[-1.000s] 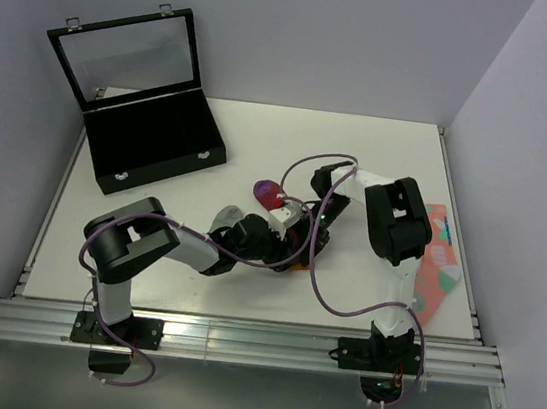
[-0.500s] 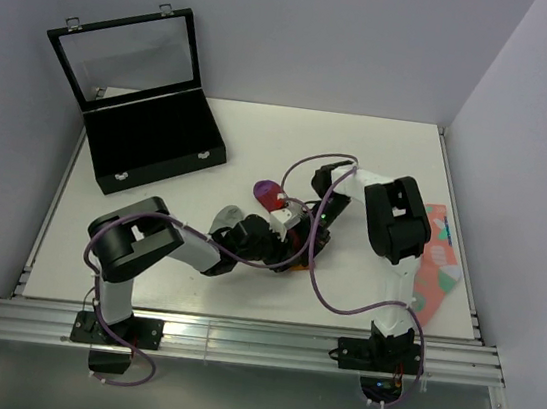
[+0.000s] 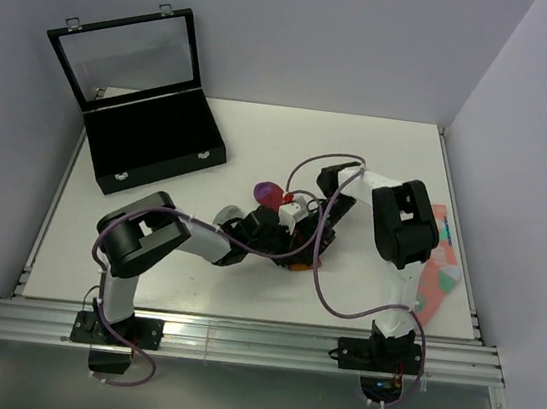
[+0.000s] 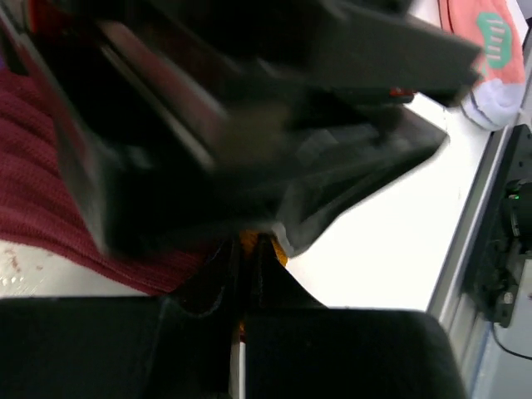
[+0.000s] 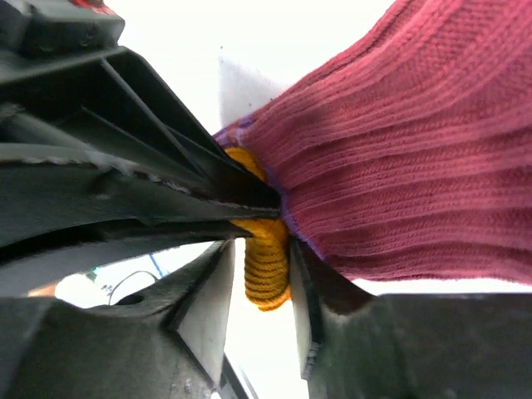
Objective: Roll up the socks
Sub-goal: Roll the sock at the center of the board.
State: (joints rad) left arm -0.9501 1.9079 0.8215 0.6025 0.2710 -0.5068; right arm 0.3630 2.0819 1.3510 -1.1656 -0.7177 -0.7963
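Magenta-red sock [image 5: 399, 158] toe inside right claw [image 5: 264, 253]

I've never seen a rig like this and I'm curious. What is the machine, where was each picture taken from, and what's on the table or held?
Two robot arms, left and right, are bolted to a white table. One picture looks down from above; the other two come from cameras on each wrist. On the table lie an open black case with a glass lid, a salmon-pink patterned sock and a magenta-red ribbed sock with an orange toe. The left gripper is shut on that sock near the toe. The right gripper straddles the toe; whether it pinches is unclear.
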